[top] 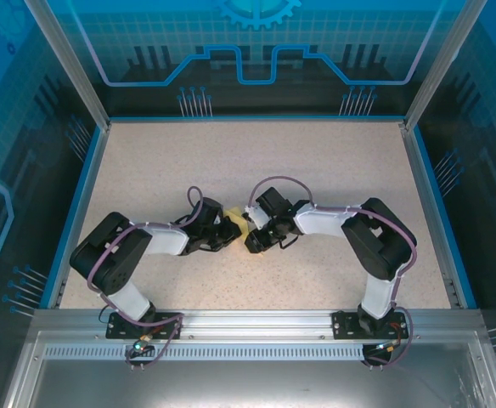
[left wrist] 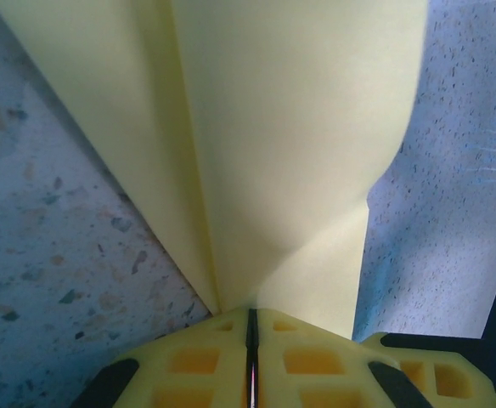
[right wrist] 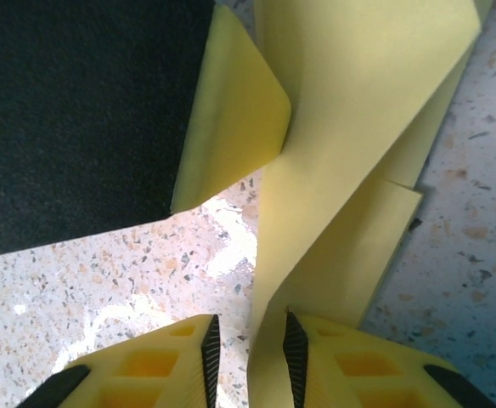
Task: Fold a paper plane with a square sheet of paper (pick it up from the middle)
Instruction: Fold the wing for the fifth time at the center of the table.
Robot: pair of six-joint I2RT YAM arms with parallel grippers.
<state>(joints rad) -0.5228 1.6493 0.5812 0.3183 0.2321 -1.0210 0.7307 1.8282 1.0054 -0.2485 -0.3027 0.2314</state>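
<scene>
Left gripper [left wrist: 250, 344] is clamping the paper [left wrist: 299, 153], jaws together on its bottom edge, folds fanning upward and running off frame. From above, the paper is lying mid-table between both arms, mostly hidden under them, with bare table [top: 256, 161] spreading wide all around. Right gripper [right wrist: 248, 348] is standing apart, a strip in the gap leaning on one jaw. A dark shape [right wrist: 78, 110], too blurred to identify, is covering the corner beside it.

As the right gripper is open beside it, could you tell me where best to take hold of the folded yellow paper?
Probably the layered tail of the folded paper, lying between the right gripper's open jaws: close straight in from this end. The left gripper pinches it from the opposite side.
</scene>
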